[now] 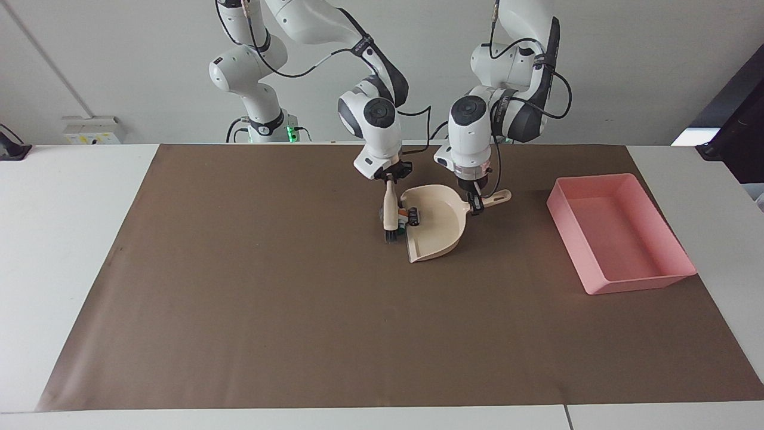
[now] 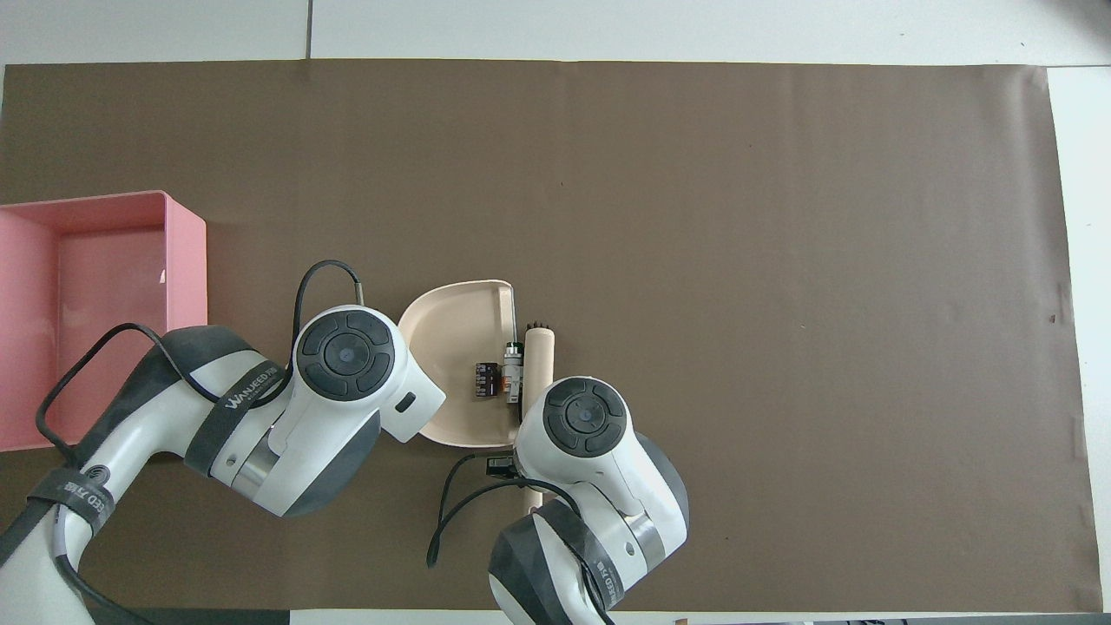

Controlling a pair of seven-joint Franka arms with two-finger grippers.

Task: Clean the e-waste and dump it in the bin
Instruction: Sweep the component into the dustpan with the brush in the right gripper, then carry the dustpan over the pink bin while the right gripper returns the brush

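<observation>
The e-waste [image 1: 409, 216], a white piece [image 2: 514, 375] with an orange mark and green end plus a small black block [image 2: 486, 380], lies just inside the open mouth of the beige dustpan [image 1: 439, 230]. My left gripper [image 1: 476, 205] is shut on the dustpan's handle. My right gripper [image 1: 388, 177] is shut on the top of a wooden-handled brush [image 1: 389, 212], whose dark bristles [image 1: 390, 237] rest on the mat against the dustpan's lip, beside the e-waste. The pink bin [image 1: 621, 263] stands toward the left arm's end of the table, apart from the dustpan. In the overhead view both wrists hide their fingers.
A brown mat [image 1: 268, 310] covers most of the white table [image 1: 59, 239]. The bin [image 2: 182, 260] sits at the mat's edge. Both arms crowd together over the mat's middle, near the robots.
</observation>
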